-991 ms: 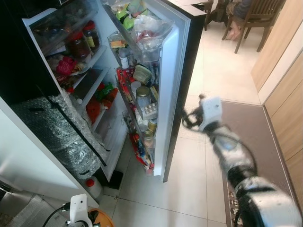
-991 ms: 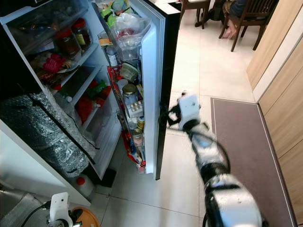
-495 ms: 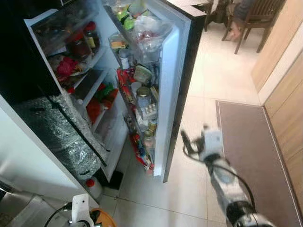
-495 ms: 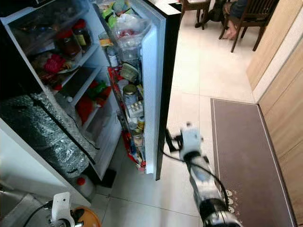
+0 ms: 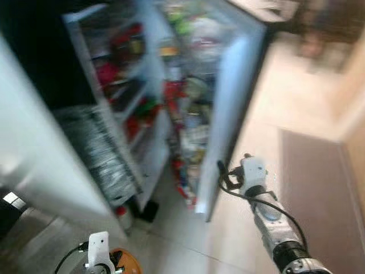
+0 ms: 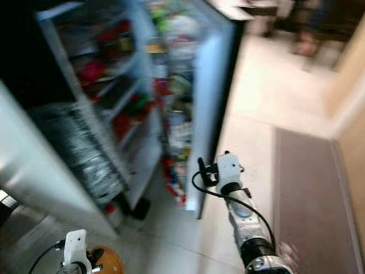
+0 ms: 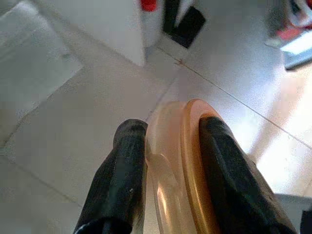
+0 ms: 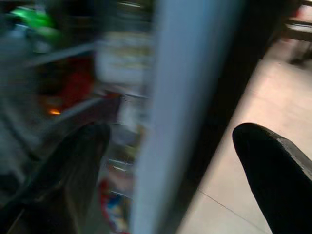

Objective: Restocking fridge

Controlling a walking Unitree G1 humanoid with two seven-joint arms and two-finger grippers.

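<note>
Head cams are motion-blurred rn, so take the details loosely. Your fridge (image 5: 74,142) is open, main compartment on the robot's left w/ shelves (image 5: 122,94) of red and green stuff, too smeared to ID. Door (image 5: 234,108) is swung out, its racks packed w/ jars and packets, also blurred. Right gripper (image 8: 170,161) is spread wide, nothing held; in the right wrist view the door's white edge sits in the gap between its two fingers (image 8: 273,165), not touching either as far as you can see. In the head view that arm (image 5: 268,214) reaches fwd, wrist (image 5: 251,171) just beside the door's outer edge, low down, over the tile floor (image 5: 228,245). Left gripper (image 7: 170,141) is well above the floor, clamped on a translucent orange round thing (image 7: 183,161), plate or lid, can't tell which, held edge-on w/ one finger on each face. You can see the same orange disc at the bottom of the head view (image 5: 128,264), by the white wrist housing (image 5: 98,246). Below that gripper: pale tiles, a white cabinet corner (image 7: 122,34), a red-capped bottle (image 7: 148,14) by the fridge base. Brown rug (image 5: 319,194) lies to the robot's right, beside a wooden wall (image 6: 353,114). Far bg has chairs, too blurred to say more.
</note>
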